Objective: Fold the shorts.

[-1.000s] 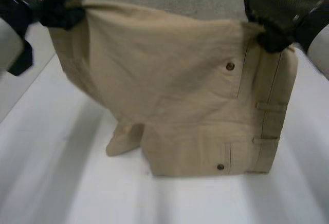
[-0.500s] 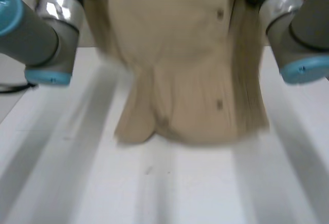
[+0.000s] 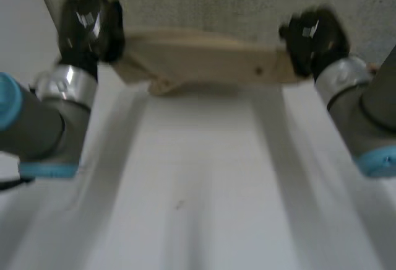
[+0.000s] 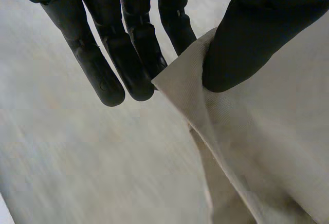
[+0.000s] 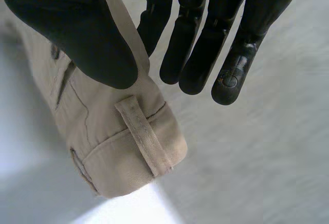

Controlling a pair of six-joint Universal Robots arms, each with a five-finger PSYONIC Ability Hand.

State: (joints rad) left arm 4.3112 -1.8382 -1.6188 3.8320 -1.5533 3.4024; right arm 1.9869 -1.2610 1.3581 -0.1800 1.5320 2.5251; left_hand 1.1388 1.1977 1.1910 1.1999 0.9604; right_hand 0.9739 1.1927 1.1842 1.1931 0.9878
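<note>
Head camera looks down from behind; wrist cameras close on shorts point(image 3: 204, 59).

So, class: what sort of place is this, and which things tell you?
Probably a robotics lab or test bench, not a home: a plain white table, with the left robot hand and right robot hand each pinching one end of the tan shorts.

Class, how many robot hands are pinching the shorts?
2. The left hand pinches a corner of the shorts; the right hand pinches the opposite end, beside a belt loop.
</note>
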